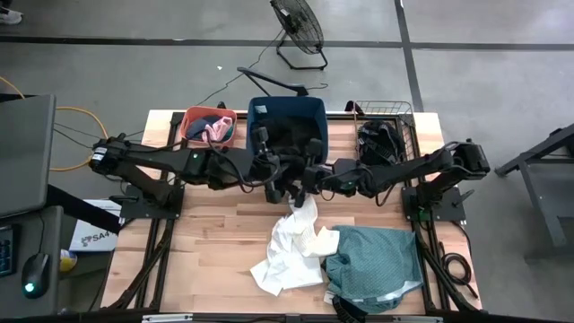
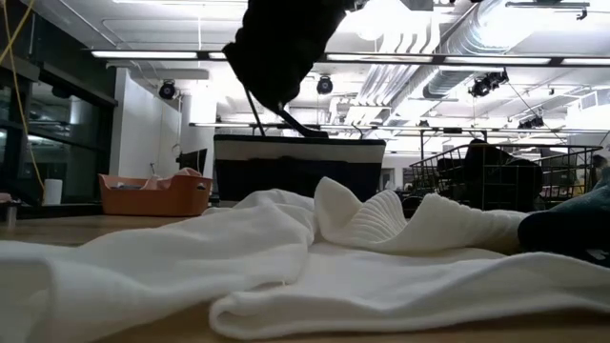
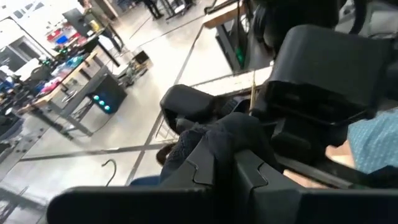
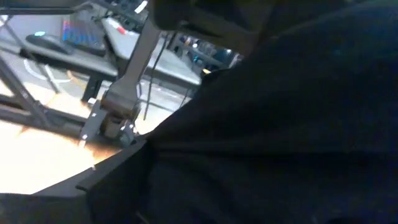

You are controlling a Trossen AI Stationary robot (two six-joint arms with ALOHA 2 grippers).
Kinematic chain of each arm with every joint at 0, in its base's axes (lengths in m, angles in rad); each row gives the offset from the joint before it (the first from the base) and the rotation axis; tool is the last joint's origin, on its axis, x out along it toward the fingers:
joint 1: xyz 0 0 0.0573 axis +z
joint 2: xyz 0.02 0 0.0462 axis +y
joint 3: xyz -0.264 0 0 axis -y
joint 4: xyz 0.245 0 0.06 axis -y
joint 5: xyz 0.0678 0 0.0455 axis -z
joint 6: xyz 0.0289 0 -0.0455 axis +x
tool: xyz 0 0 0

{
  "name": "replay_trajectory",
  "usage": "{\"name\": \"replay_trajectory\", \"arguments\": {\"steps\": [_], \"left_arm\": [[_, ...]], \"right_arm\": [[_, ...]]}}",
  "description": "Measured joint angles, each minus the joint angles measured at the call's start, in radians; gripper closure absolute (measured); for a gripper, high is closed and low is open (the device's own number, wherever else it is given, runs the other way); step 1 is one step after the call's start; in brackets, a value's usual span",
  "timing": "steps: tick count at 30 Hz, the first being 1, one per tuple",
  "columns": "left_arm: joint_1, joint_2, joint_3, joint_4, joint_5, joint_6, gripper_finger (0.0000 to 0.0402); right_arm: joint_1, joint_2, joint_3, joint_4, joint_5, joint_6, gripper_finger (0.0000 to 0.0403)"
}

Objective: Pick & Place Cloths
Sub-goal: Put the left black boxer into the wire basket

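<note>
The left pincer [image 1: 272, 175] is clamped on a black cloth [image 3: 211, 140], held up off the tabletop [image 1: 206, 242] just in front of the navy tub [image 1: 287, 112]. The right pincer [image 1: 309, 177] sits close beside it, fingers spread wide, with dark fabric filling its wrist view; whether it touches the cloth I cannot tell. Just below both pincers a white cloth [image 1: 291, 251] lies crumpled on the tabletop, and a teal cloth [image 1: 377, 265] lies against its right side. An orange basin [image 1: 193, 121] with pink and dark cloths stands left of the tub, and a wire basket [image 1: 404, 121] with black cloths stands to its right.
</note>
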Motion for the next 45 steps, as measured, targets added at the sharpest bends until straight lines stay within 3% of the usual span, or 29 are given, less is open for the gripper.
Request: {"name": "replay_trajectory", "arguments": {"steps": [5, 14, 20, 27, 33, 38, 45], "left_arm": [[0.0, 0.0, 0.001, 0.006, 0.025, 0.0, 0.0394], [-0.002, 0.0, 0.001, -0.014, 0.037, -0.004, 0.0365], [-0.003, -0.003, 0.003, -0.031, 0.038, -0.001, 0.031], [-0.031, -0.053, 0.006, -0.055, 0.045, 0.021, 0.017], [-0.092, -0.135, 0.003, -0.144, -0.108, 0.023, 0.0064], [-0.148, -0.198, 0.003, -0.265, -0.243, -0.103, 0.0043], [-0.167, -0.241, 0.002, -0.564, -0.248, -0.424, 0.0059]], "right_arm": [[0.0, 0.0, 0.0, 0.035, 0.013, 0.004, 0.0126], [-0.001, -0.008, -0.001, 0.026, 0.053, 0.055, 0.0375], [-0.001, -0.052, -0.002, -0.07, 0.095, 0.093, 0.0378], [-0.002, -0.121, -0.003, -0.215, 0.192, 0.132, 0.0378], [-0.001, -0.211, -0.003, -0.381, 0.405, 0.146, 0.0378], [-0.02, -0.316, -0.003, -0.615, 0.547, 0.293, 0.0378], [-0.122, -0.471, -0.003, -1.034, 0.605, 0.626, 0.0378]]}}
